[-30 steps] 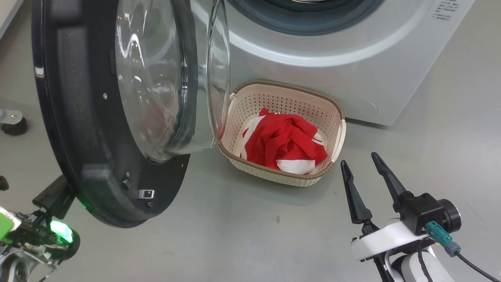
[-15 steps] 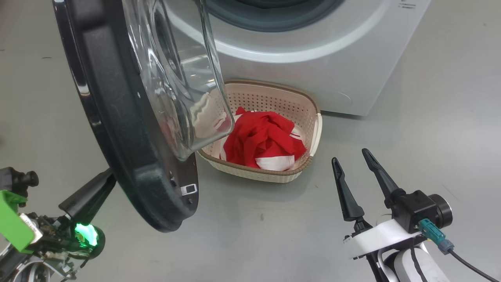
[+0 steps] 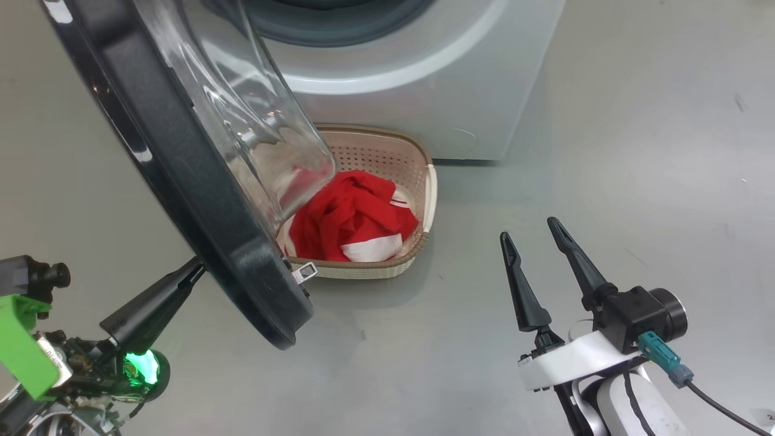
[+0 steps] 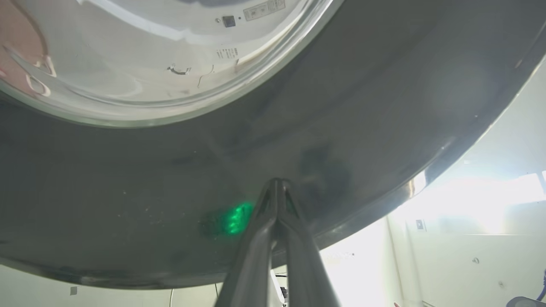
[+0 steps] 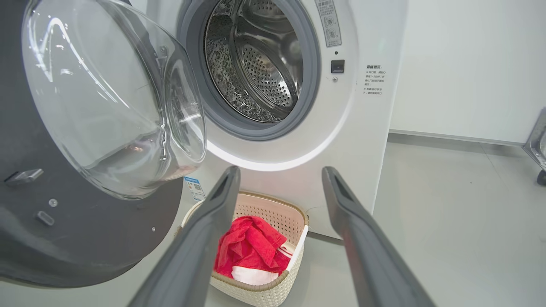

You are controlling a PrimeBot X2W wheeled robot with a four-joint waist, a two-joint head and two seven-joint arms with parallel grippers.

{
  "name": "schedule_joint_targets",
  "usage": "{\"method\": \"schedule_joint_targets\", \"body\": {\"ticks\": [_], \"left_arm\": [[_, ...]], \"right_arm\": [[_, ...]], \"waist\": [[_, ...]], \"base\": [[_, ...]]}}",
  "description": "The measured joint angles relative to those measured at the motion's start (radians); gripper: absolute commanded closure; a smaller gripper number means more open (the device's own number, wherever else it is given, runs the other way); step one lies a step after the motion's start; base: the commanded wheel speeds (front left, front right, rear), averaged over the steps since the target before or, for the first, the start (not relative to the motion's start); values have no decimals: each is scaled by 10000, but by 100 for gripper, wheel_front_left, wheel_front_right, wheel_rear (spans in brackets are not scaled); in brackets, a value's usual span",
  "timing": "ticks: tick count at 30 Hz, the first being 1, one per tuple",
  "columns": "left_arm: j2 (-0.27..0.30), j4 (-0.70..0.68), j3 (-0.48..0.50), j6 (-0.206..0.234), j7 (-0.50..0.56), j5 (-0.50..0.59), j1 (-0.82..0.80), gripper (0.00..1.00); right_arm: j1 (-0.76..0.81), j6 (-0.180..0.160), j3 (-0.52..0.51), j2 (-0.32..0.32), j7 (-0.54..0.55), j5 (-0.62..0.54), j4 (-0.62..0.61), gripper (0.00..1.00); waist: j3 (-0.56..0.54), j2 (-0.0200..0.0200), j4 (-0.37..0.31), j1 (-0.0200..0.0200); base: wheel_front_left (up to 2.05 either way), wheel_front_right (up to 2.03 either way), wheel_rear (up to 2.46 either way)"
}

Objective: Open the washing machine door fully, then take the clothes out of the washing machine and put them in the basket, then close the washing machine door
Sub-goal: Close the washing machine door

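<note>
We see small print on the washing machine (image 5: 341, 128) to the right of the drum opening, a grey label strip (image 5: 327, 23) above it and a blue sticker (image 5: 194, 187) low beside the door glass. All of it is too small for us to read.

The door (image 3: 200, 200) stands swung out on the machine's left, and its glass bowl overhangs the left end of the basket (image 3: 375, 154). The basket sits on the floor just in front of the machine, with the red and white clothes (image 3: 345, 218) bunched inside it.

Our left tool (image 4: 277, 183) is closed, its 2 tips together against the door's glossy black outer face, where a green glow reflects. Our right tool (image 3: 528, 229) is open and empty. It hovers above the floor to the right of the basket, apart from it.

The floor (image 3: 605, 121) is smooth grey with faint scuffs. A white wall (image 5: 460, 64) rises behind, and a metal frame on a caster (image 5: 538, 149) stands at the edge.
</note>
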Motion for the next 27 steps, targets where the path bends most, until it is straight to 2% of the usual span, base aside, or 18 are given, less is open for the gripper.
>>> {"method": "schedule_joint_targets", "body": {"ticks": [15, 27], "left_arm": [[-188, 244, 257, 0, -263, 84, -53, 100], [-295, 715, 374, 25, -846, 602, -645, 100]], "right_arm": [[-277, -6, 159, 104, -117, 270, 267, 0], [-285, -96, 217, 146, -142, 623, 451, 0]], "waist": [[229, 0, -1840, 0], [307, 0, -2957, 0]], "base": [[0, 0, 0], [0, 0, 0]]}}
